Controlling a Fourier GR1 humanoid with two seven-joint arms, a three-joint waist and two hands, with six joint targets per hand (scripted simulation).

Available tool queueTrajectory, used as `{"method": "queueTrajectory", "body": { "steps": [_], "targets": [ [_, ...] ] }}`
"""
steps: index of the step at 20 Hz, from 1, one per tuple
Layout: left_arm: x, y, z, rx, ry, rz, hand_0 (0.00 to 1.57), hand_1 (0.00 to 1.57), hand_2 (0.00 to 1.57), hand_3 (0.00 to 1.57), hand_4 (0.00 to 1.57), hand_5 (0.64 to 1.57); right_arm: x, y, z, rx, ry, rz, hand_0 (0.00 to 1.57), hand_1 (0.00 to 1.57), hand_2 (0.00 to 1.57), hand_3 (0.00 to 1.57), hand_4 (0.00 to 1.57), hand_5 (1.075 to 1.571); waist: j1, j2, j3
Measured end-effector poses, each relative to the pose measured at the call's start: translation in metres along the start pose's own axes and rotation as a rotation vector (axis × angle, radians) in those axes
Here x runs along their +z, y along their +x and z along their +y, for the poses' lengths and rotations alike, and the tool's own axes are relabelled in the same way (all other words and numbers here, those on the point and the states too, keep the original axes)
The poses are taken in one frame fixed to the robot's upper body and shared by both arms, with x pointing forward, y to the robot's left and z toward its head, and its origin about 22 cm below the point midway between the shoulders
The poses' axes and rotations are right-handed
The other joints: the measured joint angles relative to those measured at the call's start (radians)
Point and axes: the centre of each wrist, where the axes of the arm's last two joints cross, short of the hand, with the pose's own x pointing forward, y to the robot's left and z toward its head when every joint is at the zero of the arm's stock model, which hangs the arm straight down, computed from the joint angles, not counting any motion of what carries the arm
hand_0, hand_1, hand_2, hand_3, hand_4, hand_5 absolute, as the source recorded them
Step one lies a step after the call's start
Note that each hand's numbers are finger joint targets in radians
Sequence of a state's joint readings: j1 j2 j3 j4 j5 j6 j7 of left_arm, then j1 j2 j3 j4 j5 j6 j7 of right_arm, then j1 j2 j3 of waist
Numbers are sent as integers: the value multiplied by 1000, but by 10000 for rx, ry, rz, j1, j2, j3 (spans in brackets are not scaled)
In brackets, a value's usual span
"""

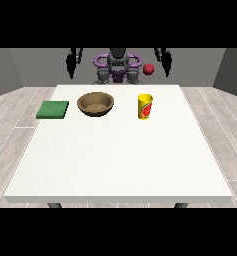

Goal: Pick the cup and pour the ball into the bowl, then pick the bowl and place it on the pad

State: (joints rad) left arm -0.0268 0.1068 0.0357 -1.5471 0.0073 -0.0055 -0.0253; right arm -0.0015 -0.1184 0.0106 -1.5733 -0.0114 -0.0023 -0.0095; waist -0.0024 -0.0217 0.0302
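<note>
A yellow cup (145, 106) with a red and green mark stands upright on the white table (120, 150), right of the middle at the back. A brown wooden bowl (95, 104) sits to its left. Further left a flat green pad (53, 110) lies near the table's left edge. A small red ball (149, 69) shows above the table's far edge, up in the air over the cup. Both hands are raised beside the robot's body, far from the objects: the hand at the view's left (70, 66) and the hand at the view's right (166, 63) hold nothing.
The robot's torso (117, 67) stands behind the table's far edge. A wide stretch of white tabletop lies between the objects and the near edge. Wooden floor surrounds the table.
</note>
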Motion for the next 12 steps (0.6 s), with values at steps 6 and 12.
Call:
{"method": "queueTrajectory", "body": {
  "steps": [6,12],
  "targets": [
    [-4,23,8,-313,-91,-233,0,0,0,0,0,1535,-2,20,-9,294,7,-120,0,0,0,305,1058,1571,-72,-1823,-181],
    [-15,58,-15,2124,-581,1,0,0,0,0,0,1550,-13,68,54,-1274,729,-223,0,0,0,0,724,1570,223,-4050,-303]
  ]
}}
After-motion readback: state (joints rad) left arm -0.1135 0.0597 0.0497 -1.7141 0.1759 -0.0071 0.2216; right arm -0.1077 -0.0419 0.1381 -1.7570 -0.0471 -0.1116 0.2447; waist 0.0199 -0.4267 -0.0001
